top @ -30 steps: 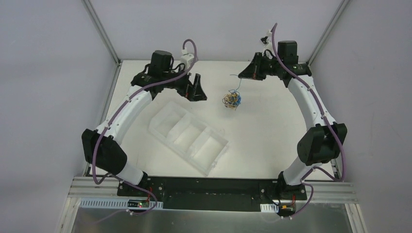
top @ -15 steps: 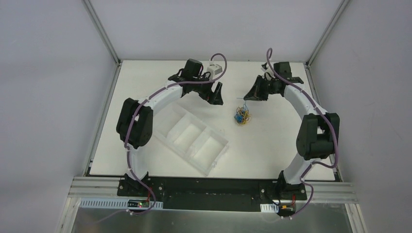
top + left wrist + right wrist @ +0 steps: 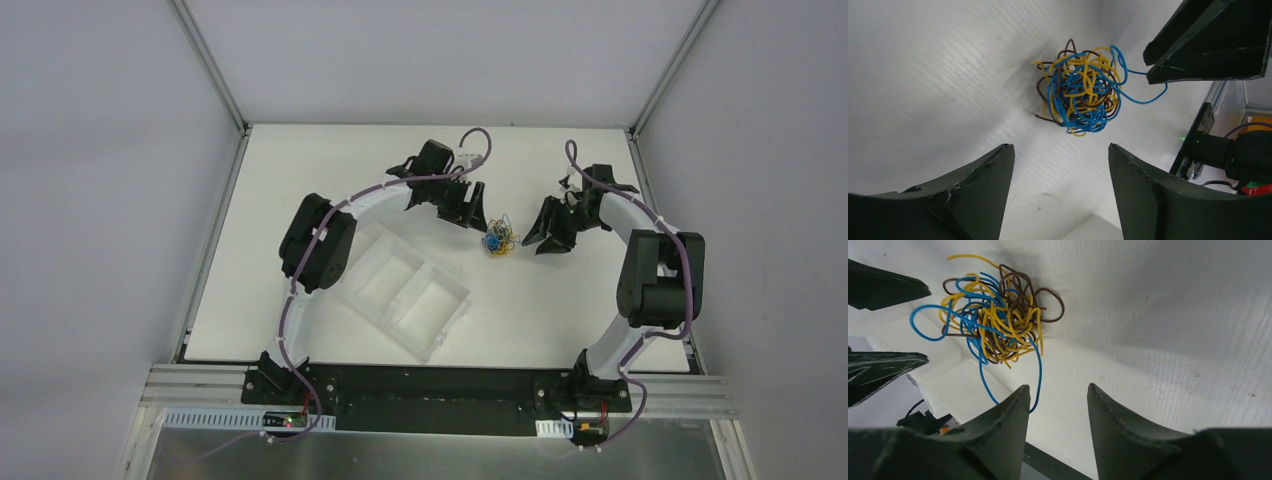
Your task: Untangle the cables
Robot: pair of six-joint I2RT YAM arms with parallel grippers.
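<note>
The cables are one small tangled ball of thin blue, yellow and dark brown wires lying on the white table between my two grippers. My left gripper is open and empty just left of the ball; in its wrist view the ball lies ahead of the open jaws. My right gripper is open just right of the ball. In the right wrist view the ball lies ahead and to the left, and a loose blue loop runs beside the left fingertip, not pinched.
A white tray with three compartments lies tilted left of and nearer than the ball, close under the left arm. Metal frame posts and grey walls bound the table. The black base rail runs along the near edge.
Both arms moved down to flank the ball. The ball, which hung by a blue strand from the right gripper, moved right and nearer and now rests on the table.
</note>
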